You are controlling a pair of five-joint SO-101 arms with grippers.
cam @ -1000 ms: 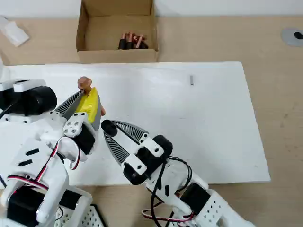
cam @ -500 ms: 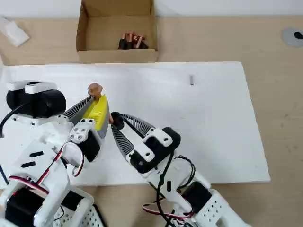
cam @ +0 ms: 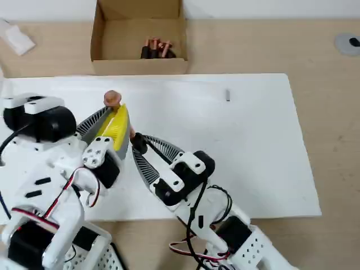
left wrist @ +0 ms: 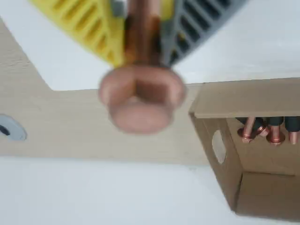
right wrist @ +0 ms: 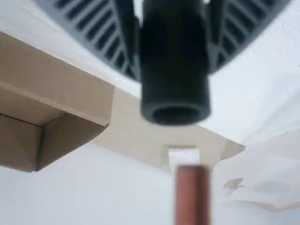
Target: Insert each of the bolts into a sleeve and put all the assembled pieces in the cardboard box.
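My left gripper [cam: 114, 121], with one yellow and one grey finger, is shut on a copper bolt [cam: 113, 99]; its round head [left wrist: 141, 98] sticks out past the fingertips and its shank tip [right wrist: 192, 194] points toward the sleeve. My right gripper [cam: 139, 145] is shut on a black sleeve [right wrist: 175, 70], whose open end faces the bolt's tip a short gap away. Both hang over the white mat [cam: 225, 152]. The cardboard box [cam: 139, 37] at the back holds several assembled pieces [cam: 157, 49].
A small grey piece [cam: 228, 95] lies on the mat toward the back right. A white object [cam: 17, 38] rests at the far left of the wooden table [cam: 332, 112], and a grey disc [cam: 347, 43] at the far right.
The left gripper carried the bolt right and slightly toward me, then a little away. The right gripper swung the sleeve up to meet the bolt's tip and now holds close by it.
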